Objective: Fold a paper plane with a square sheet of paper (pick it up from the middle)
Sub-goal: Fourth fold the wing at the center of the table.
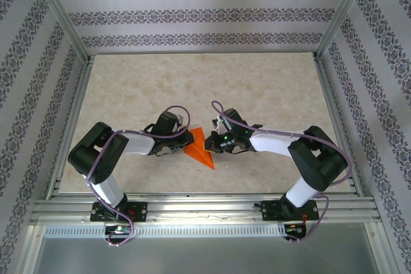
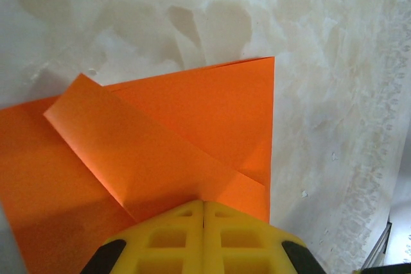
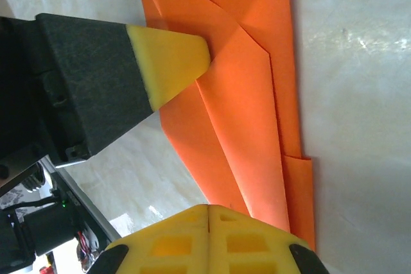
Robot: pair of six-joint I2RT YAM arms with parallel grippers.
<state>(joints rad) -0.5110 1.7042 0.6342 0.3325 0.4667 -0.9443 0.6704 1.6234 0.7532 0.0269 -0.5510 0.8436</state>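
The orange sheet of paper [image 1: 200,149] lies on the table between both grippers, folded into a narrow pointed shape with overlapping flaps. In the left wrist view the paper [image 2: 192,113] shows a diagonal flap and a crease, and my left gripper [image 2: 203,203] is shut with its tips resting on the paper. My right gripper [image 3: 207,207] is also shut, with its tips at the near edge of the paper [image 3: 244,94]. From above, the left gripper [image 1: 185,146] and the right gripper [image 1: 214,145] face each other across the sheet. The left gripper's yellow fingertip [image 3: 170,59] presses on the sheet's left side.
The marbled tabletop [image 1: 205,88] stretches away behind the paper. Patterned walls with metal posts [image 1: 61,17] close off the left, right and back. An aluminium rail [image 1: 205,208] with both arm bases runs along the near edge.
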